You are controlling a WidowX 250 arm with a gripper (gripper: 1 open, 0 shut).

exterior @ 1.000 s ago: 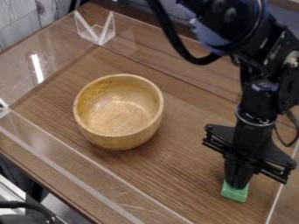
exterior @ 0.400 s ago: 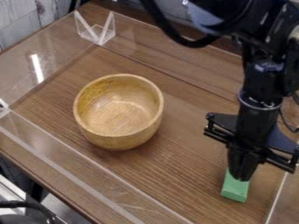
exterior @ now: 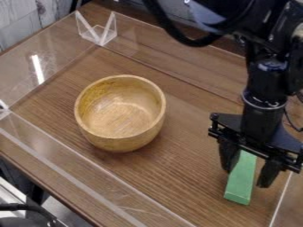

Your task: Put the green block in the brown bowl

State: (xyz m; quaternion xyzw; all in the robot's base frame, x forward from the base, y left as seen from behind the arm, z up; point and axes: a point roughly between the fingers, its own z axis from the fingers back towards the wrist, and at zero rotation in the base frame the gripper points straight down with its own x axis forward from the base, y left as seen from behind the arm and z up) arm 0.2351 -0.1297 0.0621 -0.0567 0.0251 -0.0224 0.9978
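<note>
The green block [exterior: 242, 184] lies on the wooden table [exterior: 154, 182] in the lower right part of the view, outside the bowl, with its long side running roughly up and down the picture and its upper end leaning slightly to the right. The black gripper [exterior: 245, 170] comes down over its upper end, and its fingers stand wide apart, one towards the left of the block and the other towards the right. The green surface shows in the gap between them, and the jaws are not closed on it. Whether either finger brushes the block's side is too hard to tell. The lower part of the block sticks out towards the bottom of the view, in plain sight. The brown bowl [exterior: 120, 113] sits upright on the table to the left, well apart from both the block and the gripper, with its pale wooden inside facing up and nothing in it. Near the top left, a small clear corner piece joins the transparent walls around the table, beyond the bowl. Dark cables [exterior: 27, 210] curve in at the lower left corner. The black arm [exterior: 243, 31] reaches in from the top right and hides part of the table behind it
</note>
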